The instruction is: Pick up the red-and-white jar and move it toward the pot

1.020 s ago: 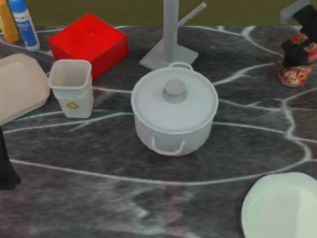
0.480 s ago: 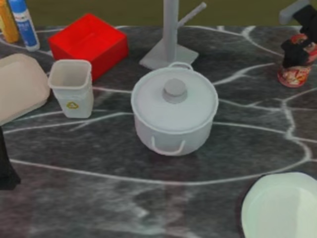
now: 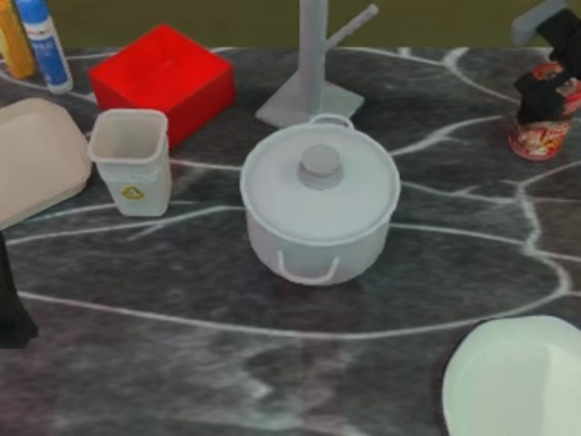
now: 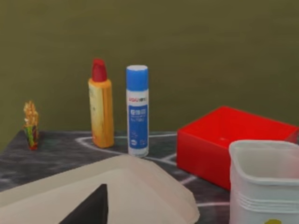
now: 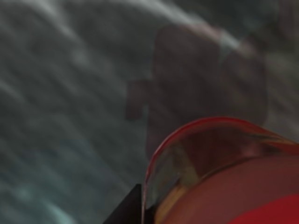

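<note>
The right gripper point(image 3: 545, 98) is at the far right edge of the table point(image 3: 182, 363), well to the right of the pot point(image 3: 320, 204), and its dark fingers are clamped around the red-and-white jar point(image 3: 539, 134) from above. The jar stands roughly upright in that grasp, its printed lower body showing below the fingers, well apart from the pot; whether its base touches the table cannot be told from above. In the right wrist view the jar's red rim point(image 5: 219, 172) fills the near field, with the marbled table surface and the gripper's shadow beyond it. The pot sits at the table's middle, lid on, knob centred, one loop handle facing the near edge and the other facing the far edge. Just behind the pot stands a grey rack point(image 3: 313, 68) with an upright post and square base. To the left of the pot is a small white bin point(image 3: 132, 162), and behind that bin, a red box point(image 3: 163, 80), open and empty. A beige container point(image 3: 36, 154) lies at the left edge, beside the bin. A yellow bottle point(image 4: 101, 112) with a red cap and a blue-and-white spray can point(image 4: 138, 112) stand side by side at the far left corner. A pale green plate point(image 3: 517, 377) lies at the near right corner, well clear of the pot. The left arm point(image 3: 11, 309) is parked at the near left edge; its finger state cannot be told.
</note>
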